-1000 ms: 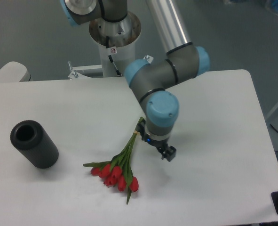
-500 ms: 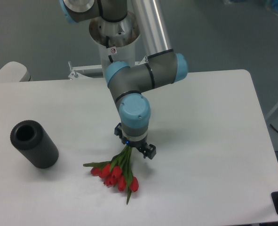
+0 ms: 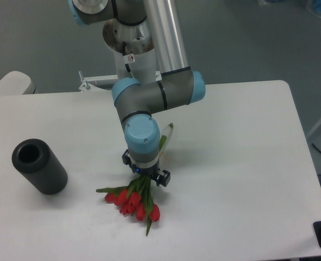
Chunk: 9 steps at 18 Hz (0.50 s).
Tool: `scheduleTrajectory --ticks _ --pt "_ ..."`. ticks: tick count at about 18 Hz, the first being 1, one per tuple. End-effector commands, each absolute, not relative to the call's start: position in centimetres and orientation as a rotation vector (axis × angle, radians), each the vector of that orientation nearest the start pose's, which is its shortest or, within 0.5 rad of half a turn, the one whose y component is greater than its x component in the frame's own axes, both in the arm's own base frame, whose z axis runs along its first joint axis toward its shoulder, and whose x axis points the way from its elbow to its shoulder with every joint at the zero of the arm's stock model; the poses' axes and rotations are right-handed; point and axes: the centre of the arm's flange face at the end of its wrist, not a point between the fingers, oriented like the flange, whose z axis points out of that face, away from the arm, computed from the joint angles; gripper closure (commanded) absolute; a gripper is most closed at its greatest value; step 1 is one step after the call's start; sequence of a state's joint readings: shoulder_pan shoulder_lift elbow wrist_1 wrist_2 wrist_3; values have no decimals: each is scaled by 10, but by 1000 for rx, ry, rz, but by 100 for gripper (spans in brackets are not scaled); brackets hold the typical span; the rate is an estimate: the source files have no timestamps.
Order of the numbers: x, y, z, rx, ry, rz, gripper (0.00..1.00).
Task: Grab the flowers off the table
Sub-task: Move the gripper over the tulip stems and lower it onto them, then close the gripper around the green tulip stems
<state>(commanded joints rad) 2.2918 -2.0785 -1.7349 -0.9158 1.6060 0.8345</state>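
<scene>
From my remote station: the flowers [image 3: 134, 200] lie flat on the table [image 3: 247, 163], front-centre. Red heads point toward the near edge, and the green stems run up and to the right, going under the arm's wrist. A short bit of stem end shows again beyond the wrist, approx. at the arm's right side. One leaf sticks out to the left and another trails toward the near edge.

The gripper [image 3: 146, 175] sits low, directly over the stems, just above the heads. The wrist w/ its light blue cap blocks most of it from this camera. I see one dark finger tip to the right of the stems and a dark part to the left, so the fingers appear to stand either side of the bunch. They are apart, not pressed onto the stems. The bunch looks to be resting on the tabletop; I can't confirm any gap beneath it.

A dark grey cylinder [image 3: 39, 166] stands upright at the table's left, open end facing up, well apart from the flowers and the arm.

The arm's base [image 3: 132, 41] stands behind the table's far edge.
</scene>
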Motion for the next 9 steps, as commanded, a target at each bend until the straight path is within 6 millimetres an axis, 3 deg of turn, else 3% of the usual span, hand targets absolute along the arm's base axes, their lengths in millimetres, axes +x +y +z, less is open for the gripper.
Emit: scheduleTrajectory --ticks 2,9 --pt "-306 545 187 -3174 166 18 66" --pt "-313 548 197 -3161 165 38 93"
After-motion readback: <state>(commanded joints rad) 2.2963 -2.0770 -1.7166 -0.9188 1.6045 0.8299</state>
